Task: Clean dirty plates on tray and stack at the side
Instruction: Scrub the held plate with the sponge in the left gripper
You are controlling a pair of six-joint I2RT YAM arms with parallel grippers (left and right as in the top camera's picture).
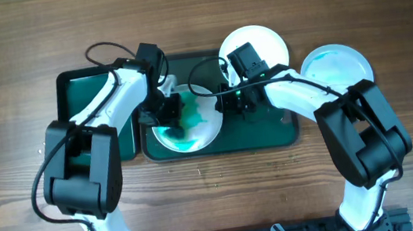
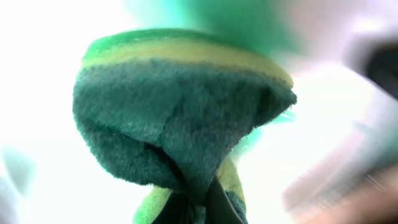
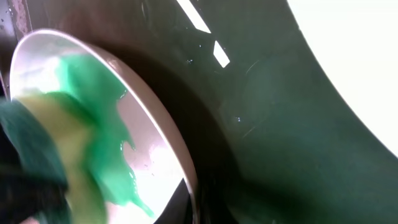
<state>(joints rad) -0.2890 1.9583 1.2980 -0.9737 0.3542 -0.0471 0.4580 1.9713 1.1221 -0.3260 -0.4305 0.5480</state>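
Observation:
A white plate [image 1: 192,129] with teal-green smears lies on the left part of the large dark green tray [image 1: 272,133]. My left gripper [image 1: 168,112] is shut on a green and yellow sponge [image 2: 180,118], which rests on this plate. My right gripper [image 1: 224,101] is shut on the plate's right rim [image 3: 180,155]; one dark finger shows inside the rim. The sponge also shows in the right wrist view [image 3: 31,143], at the left. A second white plate [image 1: 264,39] sits at the tray's back edge. A third, bluish-tinted plate [image 1: 336,66] lies on the table to the right.
A smaller, narrower green tray [image 1: 81,87] with a black rim lies left of the large tray, under my left arm. Cables loop over the back of both arms. Bare wooden table surrounds the trays.

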